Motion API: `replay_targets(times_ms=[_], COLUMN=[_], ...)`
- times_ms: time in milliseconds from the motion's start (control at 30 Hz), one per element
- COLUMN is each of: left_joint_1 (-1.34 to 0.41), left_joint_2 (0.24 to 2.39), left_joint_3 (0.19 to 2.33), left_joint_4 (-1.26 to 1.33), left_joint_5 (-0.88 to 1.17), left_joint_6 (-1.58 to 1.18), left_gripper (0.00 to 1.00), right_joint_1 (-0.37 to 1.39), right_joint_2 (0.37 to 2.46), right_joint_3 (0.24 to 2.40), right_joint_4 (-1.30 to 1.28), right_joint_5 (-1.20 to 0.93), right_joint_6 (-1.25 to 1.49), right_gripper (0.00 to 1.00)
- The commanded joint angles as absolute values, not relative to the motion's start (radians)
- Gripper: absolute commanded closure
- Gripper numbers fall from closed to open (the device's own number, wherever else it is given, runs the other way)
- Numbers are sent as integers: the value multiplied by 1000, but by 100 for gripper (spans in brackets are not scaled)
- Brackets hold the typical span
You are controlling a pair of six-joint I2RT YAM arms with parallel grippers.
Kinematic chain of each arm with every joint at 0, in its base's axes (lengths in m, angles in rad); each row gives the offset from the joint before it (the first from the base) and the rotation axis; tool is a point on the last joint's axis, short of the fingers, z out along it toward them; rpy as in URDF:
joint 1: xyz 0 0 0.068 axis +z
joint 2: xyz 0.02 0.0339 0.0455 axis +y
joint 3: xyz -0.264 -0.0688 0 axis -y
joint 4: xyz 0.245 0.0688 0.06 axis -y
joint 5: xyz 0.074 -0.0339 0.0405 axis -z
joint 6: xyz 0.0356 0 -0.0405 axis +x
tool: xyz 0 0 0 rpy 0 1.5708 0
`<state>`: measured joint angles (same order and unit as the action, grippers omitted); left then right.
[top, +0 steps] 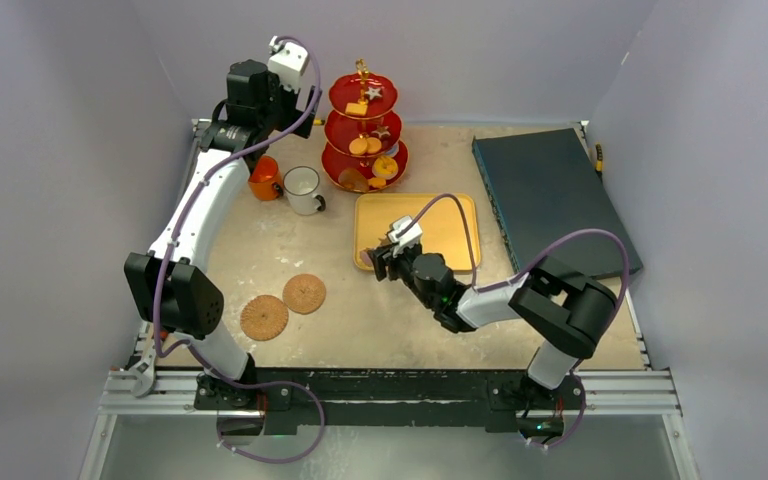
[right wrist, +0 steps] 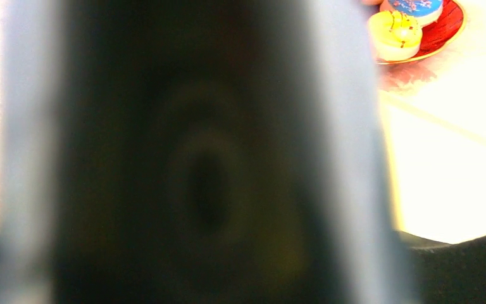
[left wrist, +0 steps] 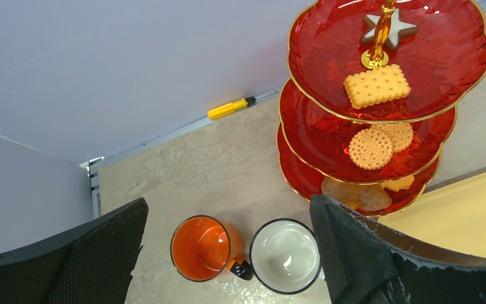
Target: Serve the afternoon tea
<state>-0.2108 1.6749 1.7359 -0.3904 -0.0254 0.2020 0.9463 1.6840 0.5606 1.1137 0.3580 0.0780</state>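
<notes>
The red three-tier stand [top: 365, 130] with a gold handle stands at the back and holds biscuits and pastries. In the left wrist view the stand [left wrist: 329, 136] carries a rectangular biscuit [left wrist: 377, 85], a star biscuit [left wrist: 400, 25] and round biscuits [left wrist: 371, 149]. The orange mug [top: 264, 180] and white mug [top: 302, 188] stand side by side left of the stand. My left gripper [top: 303, 103] hangs open and empty high above both mugs [left wrist: 202, 248] [left wrist: 286, 254]. My right gripper [top: 380, 262] is low at the yellow tray's front left corner. A dark blurred shape [right wrist: 196, 164] fills its view.
A flat yellow tray [top: 440, 225] lies in front of the stand. Two round woven coasters [top: 264, 317] [top: 304, 293] lie front left. A dark blue box [top: 550, 195] lies at the right. A yellow screwdriver [left wrist: 228, 109] lies at the back wall. Yellow and blue pastries [right wrist: 395, 31] show on the stand's lowest tier.
</notes>
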Motion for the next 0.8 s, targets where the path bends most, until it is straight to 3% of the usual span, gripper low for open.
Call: replay_targets(times_ms=[0, 767], left_joint_1=[-205, -204], left_joint_2=[1631, 1628], left_joint_3=[1745, 1750], left_joint_4=[-385, -390], left_joint_5=[-13, -13], left_joint_6=[200, 204], left_gripper=[1, 1], right_joint_1=[910, 881], right_joint_2=[1687, 1726], right_joint_3=[572, 634], right_joint_4=[1125, 1168], right_joint_5=[390, 326], right_joint_6=[62, 23], right_gripper=[36, 30])
